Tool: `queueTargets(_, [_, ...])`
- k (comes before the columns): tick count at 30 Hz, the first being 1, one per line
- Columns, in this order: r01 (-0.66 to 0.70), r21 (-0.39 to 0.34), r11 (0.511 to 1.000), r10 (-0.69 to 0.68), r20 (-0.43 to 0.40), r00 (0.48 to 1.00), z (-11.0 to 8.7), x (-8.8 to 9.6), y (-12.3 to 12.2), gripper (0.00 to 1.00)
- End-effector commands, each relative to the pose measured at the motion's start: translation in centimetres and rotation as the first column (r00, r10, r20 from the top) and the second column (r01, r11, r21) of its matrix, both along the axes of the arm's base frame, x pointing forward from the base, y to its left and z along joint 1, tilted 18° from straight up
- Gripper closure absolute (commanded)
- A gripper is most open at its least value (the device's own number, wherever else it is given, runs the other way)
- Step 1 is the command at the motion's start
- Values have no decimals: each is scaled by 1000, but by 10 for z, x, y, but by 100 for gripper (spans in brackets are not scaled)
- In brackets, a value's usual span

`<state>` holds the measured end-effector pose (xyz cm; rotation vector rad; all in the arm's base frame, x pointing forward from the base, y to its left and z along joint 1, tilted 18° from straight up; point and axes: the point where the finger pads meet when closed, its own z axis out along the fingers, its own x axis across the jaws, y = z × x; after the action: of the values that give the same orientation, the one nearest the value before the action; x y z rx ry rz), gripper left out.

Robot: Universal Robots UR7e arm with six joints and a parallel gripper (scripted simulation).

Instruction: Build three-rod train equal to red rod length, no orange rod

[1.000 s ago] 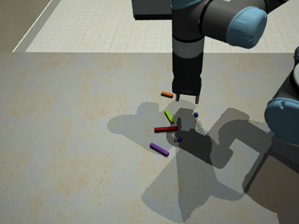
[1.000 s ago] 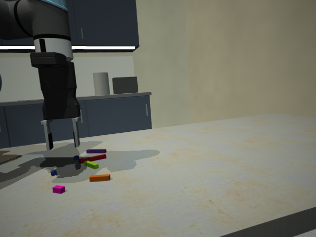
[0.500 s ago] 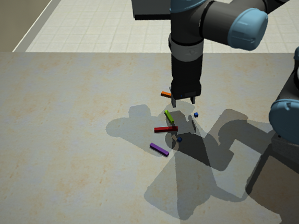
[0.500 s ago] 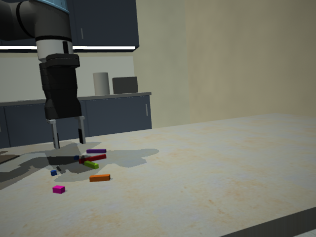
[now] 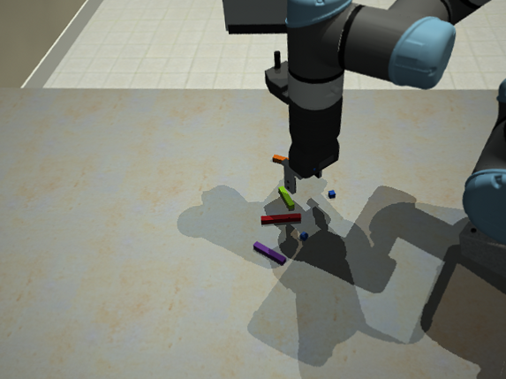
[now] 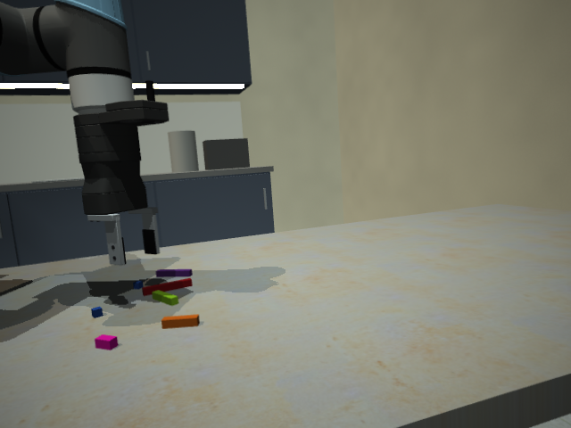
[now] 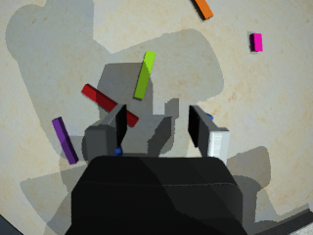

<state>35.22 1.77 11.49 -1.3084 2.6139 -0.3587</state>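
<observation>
The red rod (image 5: 280, 218) (image 6: 167, 286) (image 7: 109, 104) lies flat. The lime rod (image 5: 286, 198) (image 6: 165, 297) (image 7: 145, 75) lies near it at an angle, apart from it. One blue rod (image 5: 303, 236) (image 6: 137, 284) (image 7: 118, 152) lies near the red rod's end, partly hidden by a finger in the wrist view. Another blue rod (image 5: 331, 194) (image 6: 96, 312) (image 7: 209, 117) lies apart, mostly behind the other finger there. A magenta rod (image 6: 105, 341) (image 7: 257, 42) lies farther off, hidden in the top view. My gripper (image 5: 306, 184) (image 6: 134, 258) (image 7: 157, 117) is open and empty above the table.
A purple rod (image 5: 269, 253) (image 6: 174, 273) (image 7: 65, 140) lies beyond the red rod, on the side away from the lime rod. An orange rod (image 5: 279, 158) (image 6: 180, 321) (image 7: 202, 9) lies on the lime rod's other side. The arm's shadow covers several rods.
</observation>
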Motion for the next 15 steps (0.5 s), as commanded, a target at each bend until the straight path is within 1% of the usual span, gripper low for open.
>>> queueTargets(1, [-159,-46,986,158,-24,987,0,2,8,0])
queueTargets(4, [-248,-69,966,246,-41,968,-1,3,13,0])
queueTargets(6, [-248,-69,966,246,-41,968,-1,3,13,0])
queueTargets(9, [-371,-100,923,365,-69,928,-1,3,20,0])
queueTargets(15, [-531,-136,837,519,-114,847,-3,3,30,0])
